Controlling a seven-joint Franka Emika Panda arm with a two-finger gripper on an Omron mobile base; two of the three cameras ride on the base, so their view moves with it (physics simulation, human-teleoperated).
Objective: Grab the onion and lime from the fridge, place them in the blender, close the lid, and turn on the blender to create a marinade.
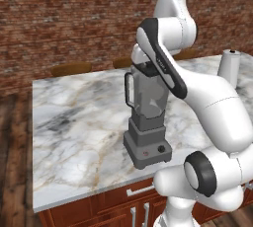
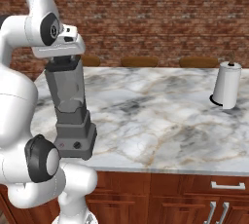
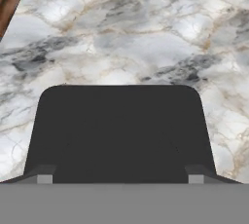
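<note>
Lid [image 3: 119, 130] sits on the blender [image 1: 147, 122] near the counter's [image 2: 160, 116] front edge, end effector [image 3: 119, 179] spread wide just above it holding nothing, so pressing the knob seems next.

The dark grey square-based blender [image 1: 147, 139] with a clear grey squarish jar stood upright on the marble tabletop [image 1: 74, 122], near its front edge. Its base showed a red mark and 1 round knob on the front face, and the jar's side handle pointed left in the left base view. The flat black square lid [image 3: 120, 133] with rounded corners sat level on the jar's top.
</note>
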